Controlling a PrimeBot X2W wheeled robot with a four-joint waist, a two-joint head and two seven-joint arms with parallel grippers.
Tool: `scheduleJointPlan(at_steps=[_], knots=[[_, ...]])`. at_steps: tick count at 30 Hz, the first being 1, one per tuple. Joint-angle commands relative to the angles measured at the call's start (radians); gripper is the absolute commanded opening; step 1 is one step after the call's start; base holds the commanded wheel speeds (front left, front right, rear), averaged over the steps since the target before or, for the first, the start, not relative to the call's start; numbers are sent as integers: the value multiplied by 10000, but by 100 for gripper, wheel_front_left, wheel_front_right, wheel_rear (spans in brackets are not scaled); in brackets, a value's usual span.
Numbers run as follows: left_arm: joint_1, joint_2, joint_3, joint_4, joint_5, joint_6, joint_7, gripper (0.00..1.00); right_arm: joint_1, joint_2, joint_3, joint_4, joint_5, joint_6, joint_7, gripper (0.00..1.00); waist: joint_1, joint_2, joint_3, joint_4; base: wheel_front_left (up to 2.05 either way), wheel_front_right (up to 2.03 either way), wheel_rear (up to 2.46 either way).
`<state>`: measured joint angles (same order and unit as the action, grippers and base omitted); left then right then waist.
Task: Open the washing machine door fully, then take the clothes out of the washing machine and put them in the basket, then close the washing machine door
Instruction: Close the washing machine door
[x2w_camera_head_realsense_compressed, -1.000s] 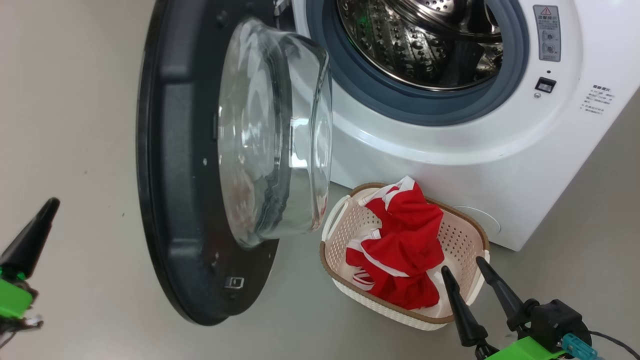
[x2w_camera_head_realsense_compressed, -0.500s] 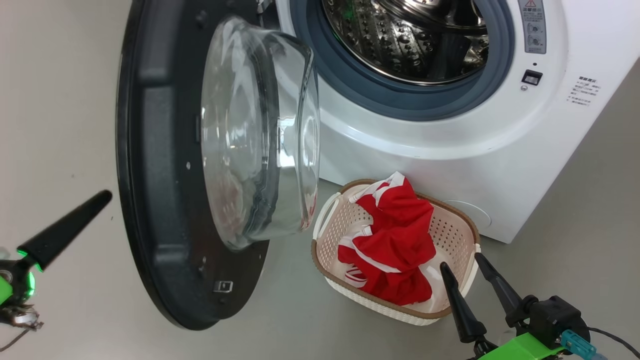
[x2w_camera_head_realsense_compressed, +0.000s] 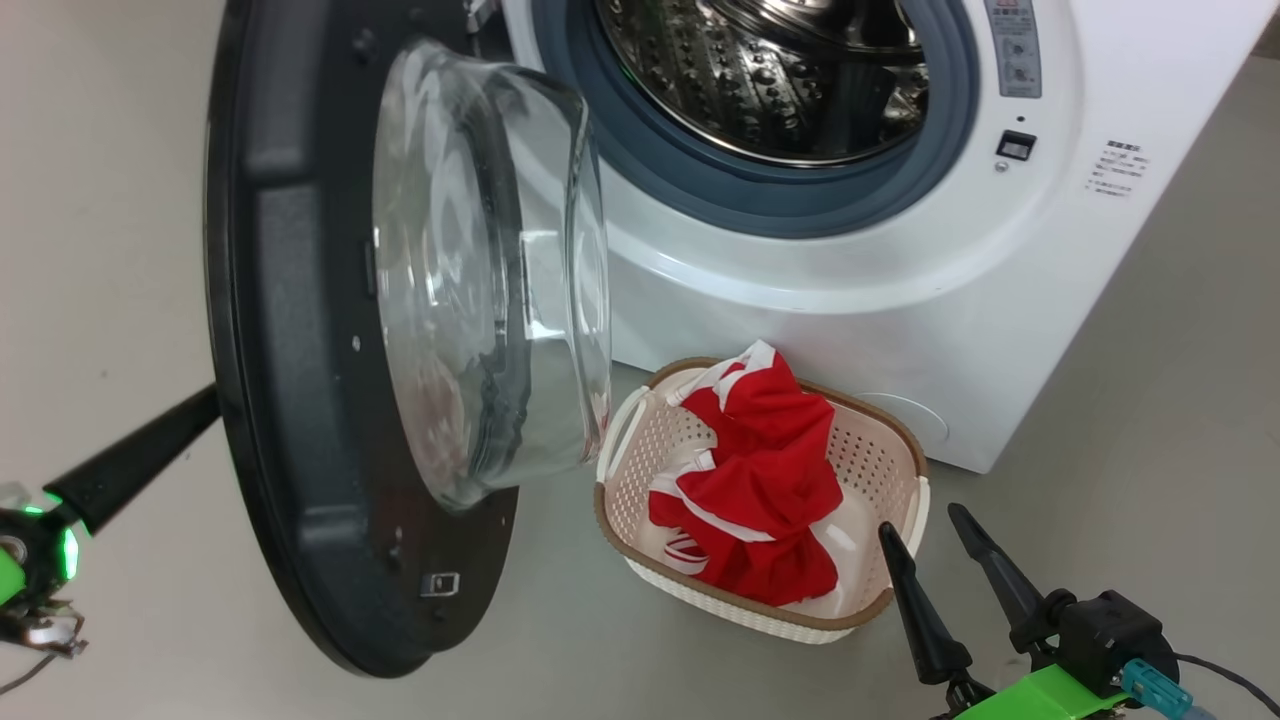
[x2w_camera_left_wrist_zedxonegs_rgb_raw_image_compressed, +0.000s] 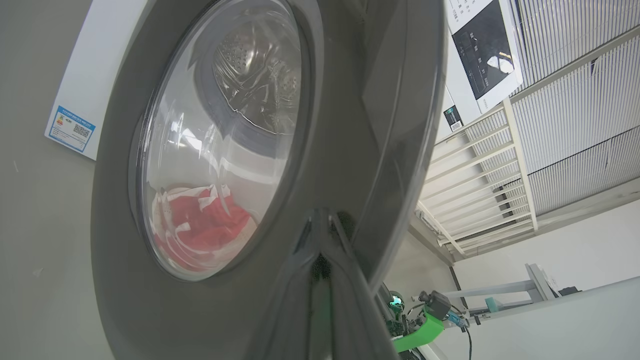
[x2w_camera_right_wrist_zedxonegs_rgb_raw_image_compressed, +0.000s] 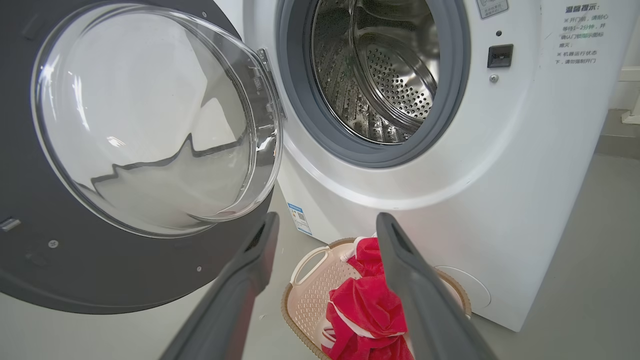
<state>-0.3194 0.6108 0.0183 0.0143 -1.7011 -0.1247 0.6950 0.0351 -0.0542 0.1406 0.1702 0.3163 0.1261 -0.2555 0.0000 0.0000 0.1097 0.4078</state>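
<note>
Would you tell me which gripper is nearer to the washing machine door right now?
Left. The left gripper, shut, has its tip at the outer rim of the washing machine door. The right gripper, open, hangs beside the basket, apart from the door.

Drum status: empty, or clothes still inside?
Empty, as far as visible: the drum shows bare perforated steel, and the red clothes lie in the basket.

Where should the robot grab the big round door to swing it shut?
Best guess: take the washing machine door by its black rim near the latch, on its free edge, coming from the outer side where the shut left gripper is. The glass bowl bulges inward, smooth and round, offering no hold.
</note>
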Motion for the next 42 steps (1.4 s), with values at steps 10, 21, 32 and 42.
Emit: scheduleJointPlan(at_steps=[10,21,32,42], knots=[[-1132,-400,628,-749,614,-60,807,0,-516,28,111,-353,-13,46,-63,100,0,0,275,-717,0,0,0],[-1987,-1318,421,-1026,1092,-60,801,0,-732,37,-15,-514,143,46,-63,100,0,0,677,-1605,0,0,0],[-2928,-1682,-118,-996,1655,-60,396,0,-1032,38,-60,-725,358,46,-63,100,0,0,1265,-2617,0,0,0],[-4098,-1421,-383,-581,2006,-60,-447,0,-1463,39,-99,-943,535,46,-63,100,0,0,2087,-3506,0,0,0]])
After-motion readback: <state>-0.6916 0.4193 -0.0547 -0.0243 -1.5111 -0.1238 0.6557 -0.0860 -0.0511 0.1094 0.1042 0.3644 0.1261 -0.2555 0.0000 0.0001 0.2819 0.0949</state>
